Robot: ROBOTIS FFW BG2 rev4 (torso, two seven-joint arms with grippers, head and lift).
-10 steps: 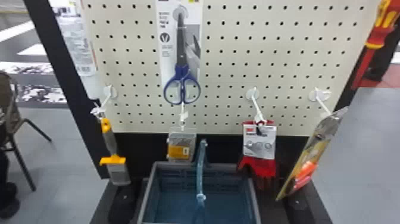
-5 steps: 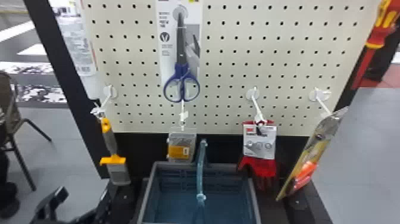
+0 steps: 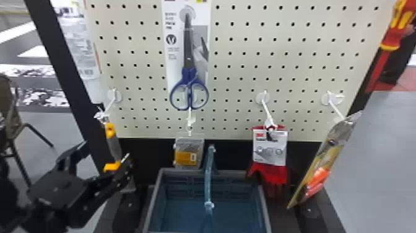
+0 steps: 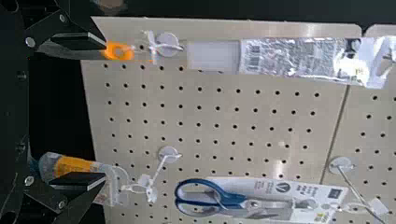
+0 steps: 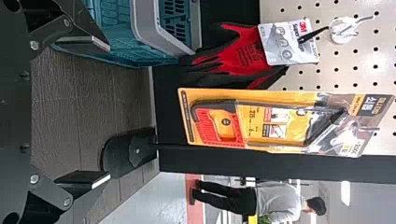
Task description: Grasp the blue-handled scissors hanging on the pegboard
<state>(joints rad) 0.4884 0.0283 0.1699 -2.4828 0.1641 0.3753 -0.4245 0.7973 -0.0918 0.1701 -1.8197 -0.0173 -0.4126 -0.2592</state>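
Note:
The blue-handled scissors (image 3: 188,71) hang on a white card from a peg high on the cream pegboard (image 3: 278,62), handles down. The left wrist view also shows the scissors (image 4: 219,199) in their packaging. My left gripper (image 3: 102,162) is at the lower left, well below and left of the scissors, open with nothing between its fingers (image 4: 77,42). It stands close to the orange-handled tool (image 3: 110,145) hanging there. My right gripper (image 5: 88,109) is open and empty, low down beside the saw pack.
A grey and teal basket (image 3: 173,198) with an upright handle (image 3: 209,176) sits below the board. Red gloves (image 3: 269,155), a yellow saw pack (image 3: 325,161) and a small yellow packet (image 3: 188,153) hang on lower pegs. A black post (image 3: 65,77) stands left of the board.
My left arm has risen into the head view from the bottom left, climbing toward the orange-handled tool. Nothing on the pegboard has moved.

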